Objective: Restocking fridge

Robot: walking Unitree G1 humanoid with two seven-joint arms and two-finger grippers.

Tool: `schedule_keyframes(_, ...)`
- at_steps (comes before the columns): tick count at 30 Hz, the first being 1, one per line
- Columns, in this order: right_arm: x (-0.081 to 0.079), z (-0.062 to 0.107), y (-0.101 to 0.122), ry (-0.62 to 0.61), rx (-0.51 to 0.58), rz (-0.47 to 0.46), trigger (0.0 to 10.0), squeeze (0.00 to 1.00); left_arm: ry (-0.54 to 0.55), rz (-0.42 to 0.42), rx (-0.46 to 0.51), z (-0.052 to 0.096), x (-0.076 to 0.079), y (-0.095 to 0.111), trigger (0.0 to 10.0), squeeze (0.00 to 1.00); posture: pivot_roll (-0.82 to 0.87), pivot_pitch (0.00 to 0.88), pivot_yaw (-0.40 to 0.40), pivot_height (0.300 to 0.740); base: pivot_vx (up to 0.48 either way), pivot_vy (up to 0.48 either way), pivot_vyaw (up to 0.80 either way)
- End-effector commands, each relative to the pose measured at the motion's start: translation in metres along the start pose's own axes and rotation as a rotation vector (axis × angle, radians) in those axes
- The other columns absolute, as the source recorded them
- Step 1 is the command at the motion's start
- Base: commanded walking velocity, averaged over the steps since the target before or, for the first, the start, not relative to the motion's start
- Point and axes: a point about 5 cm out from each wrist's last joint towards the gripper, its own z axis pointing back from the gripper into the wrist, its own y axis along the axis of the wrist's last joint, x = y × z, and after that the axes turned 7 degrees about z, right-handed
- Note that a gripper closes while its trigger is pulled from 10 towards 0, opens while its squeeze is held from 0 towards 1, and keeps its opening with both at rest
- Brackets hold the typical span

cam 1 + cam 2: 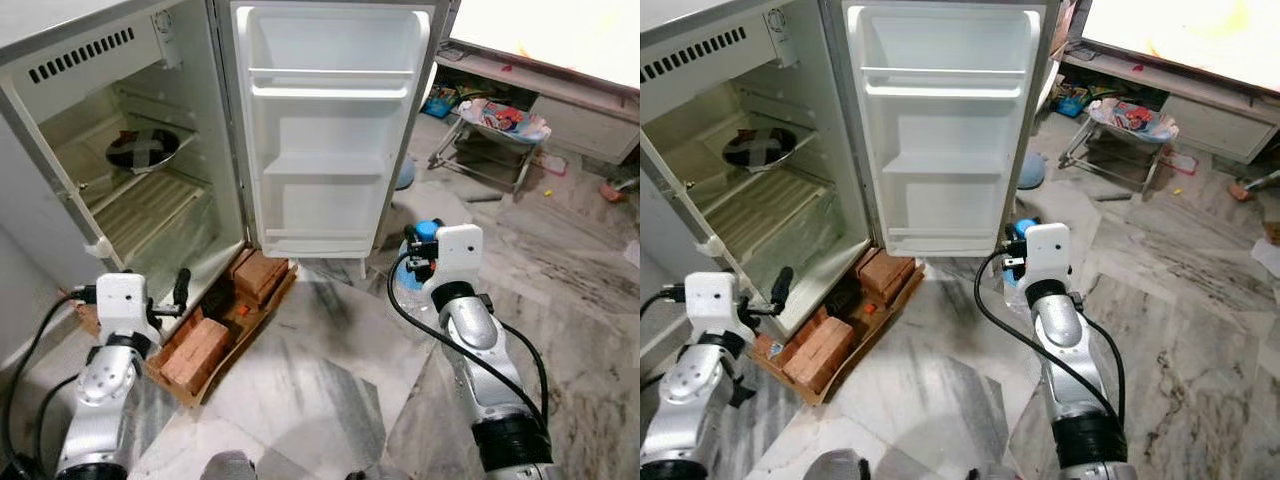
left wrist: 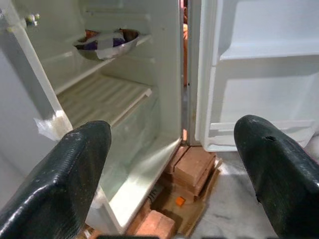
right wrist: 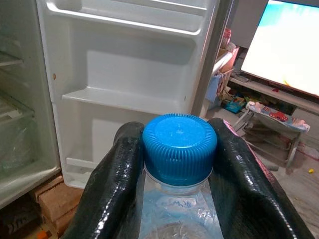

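The right gripper (image 3: 179, 164) is clamping a clear water bottle (image 3: 177, 209) just under its blue cap (image 3: 179, 148), one black finger (image 3: 107, 184) pressing on each side. Ahead of this gripper, the open fridge door (image 1: 335, 130) is showing its white shelves, the lowest rack sitting just beyond and below the cap. The left gripper (image 2: 174, 164) is hanging with its fingers spread wide and holding nothing, facing the fridge (image 1: 130, 170) interior; an open metal bowl (image 2: 107, 42), its contents hard to make out, is sitting on a shelf above and ahead of it, and bricks (image 1: 195, 350) are lying below it
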Motion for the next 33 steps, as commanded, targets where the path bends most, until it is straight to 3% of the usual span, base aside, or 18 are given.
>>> schedule_keyframes(1,0.0028,-0.0057,0.0102,-0.005,0.04,0.001,10.0,0.0,-0.007,-0.018,0.021,-0.0035,-0.0034,0.0054,10.0,0.0,0.12,0.0,-0.06,0.74,0.435,0.0,0.0)
schedule_keyframes(15,-0.0014,-0.0062,0.0071,0.02,0.027,-0.009,10.0,0.0,-0.017,-0.038,0.019,-0.0087,-0.0064,0.0074,10.0,0.0,0.11,0.0,-0.056,0.74,0.435,0.0,0.0)
schedule_keyframes(33,-0.0048,-0.0068,0.0033,0.046,0.006,-0.013,10.0,0.0,-0.019,-0.027,0.011,-0.0123,-0.0056,0.0051,10.0,0.0,0.11,0.0,-0.058,0.74,0.323,0.354,0.0)
